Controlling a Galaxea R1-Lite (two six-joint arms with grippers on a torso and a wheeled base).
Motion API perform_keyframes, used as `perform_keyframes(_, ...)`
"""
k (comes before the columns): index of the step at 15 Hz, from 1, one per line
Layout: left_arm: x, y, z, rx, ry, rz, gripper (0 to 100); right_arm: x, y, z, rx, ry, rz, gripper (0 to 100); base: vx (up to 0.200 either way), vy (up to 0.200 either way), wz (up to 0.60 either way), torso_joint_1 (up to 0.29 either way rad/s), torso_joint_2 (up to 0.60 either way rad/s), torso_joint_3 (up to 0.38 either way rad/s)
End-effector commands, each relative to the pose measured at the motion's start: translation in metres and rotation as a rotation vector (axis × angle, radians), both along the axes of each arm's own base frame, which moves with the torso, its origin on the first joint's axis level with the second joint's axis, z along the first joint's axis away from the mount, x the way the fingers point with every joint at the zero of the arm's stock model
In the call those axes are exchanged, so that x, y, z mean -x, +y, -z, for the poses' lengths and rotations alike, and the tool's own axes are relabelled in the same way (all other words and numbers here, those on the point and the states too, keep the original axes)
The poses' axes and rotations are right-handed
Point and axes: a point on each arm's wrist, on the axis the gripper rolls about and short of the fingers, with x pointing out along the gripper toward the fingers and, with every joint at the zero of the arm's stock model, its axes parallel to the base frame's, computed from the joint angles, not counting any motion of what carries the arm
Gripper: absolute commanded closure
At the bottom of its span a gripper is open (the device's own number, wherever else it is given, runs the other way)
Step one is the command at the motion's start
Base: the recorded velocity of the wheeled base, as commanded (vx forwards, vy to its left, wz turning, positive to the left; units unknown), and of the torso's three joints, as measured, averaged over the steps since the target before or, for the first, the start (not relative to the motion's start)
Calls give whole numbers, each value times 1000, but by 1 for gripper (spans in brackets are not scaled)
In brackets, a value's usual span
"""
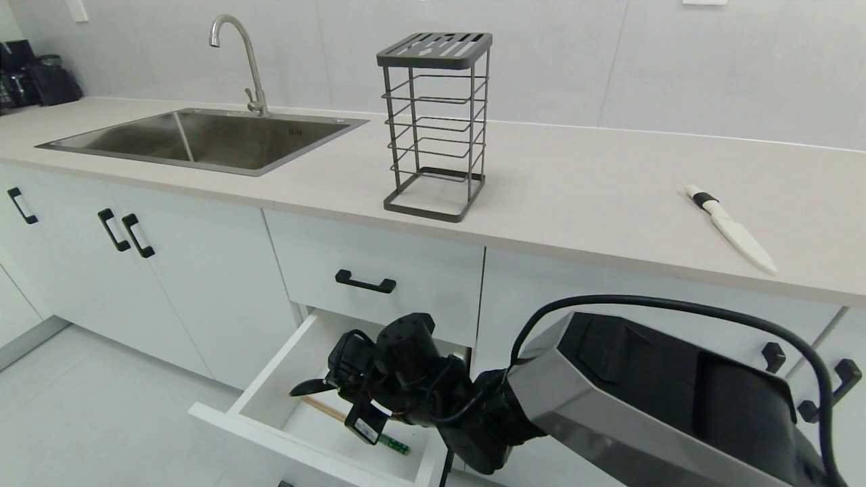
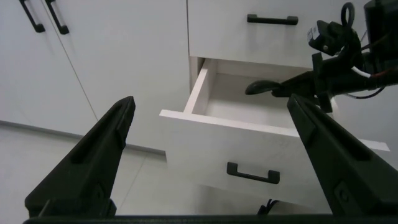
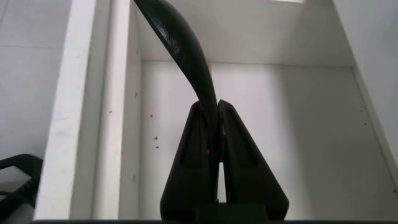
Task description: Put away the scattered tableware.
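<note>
My right gripper (image 3: 217, 111) is shut on the handle of a black spoon (image 3: 176, 38), holding it over the inside of the open white drawer (image 3: 292, 137). In the head view the spoon (image 1: 308, 387) sticks out from this gripper (image 1: 336, 384) above the drawer (image 1: 270, 368), where a pair of chopsticks (image 1: 387, 442) lies on the bottom. A white knife (image 1: 731, 228) with a black band lies on the counter at the far right. My left gripper (image 2: 211, 168) is open, low in front of the drawer (image 2: 249, 146), with nothing between its fingers.
A grey wire knife rack (image 1: 436, 125) stands mid-counter. The steel sink (image 1: 203, 138) with its tap is at the left. A shut drawer (image 1: 379, 274) sits above the open one, and cabinet doors (image 1: 135, 257) are to the left.
</note>
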Motion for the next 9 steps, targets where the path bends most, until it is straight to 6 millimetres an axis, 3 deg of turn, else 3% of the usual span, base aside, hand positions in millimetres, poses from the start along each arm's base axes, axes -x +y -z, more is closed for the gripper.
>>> perform_keyframes(1, 0, 0, 0, 0, 1, 0, 0, -7, -2, 15, 19, 13, 13, 100, 0, 0, 0, 0, 0, 0)
perform_keyframes(9, 0, 0, 0, 0, 1, -1, 0, -23, -6, 38, 37, 27, 56, 100, 0, 0, 0, 0, 0, 0)
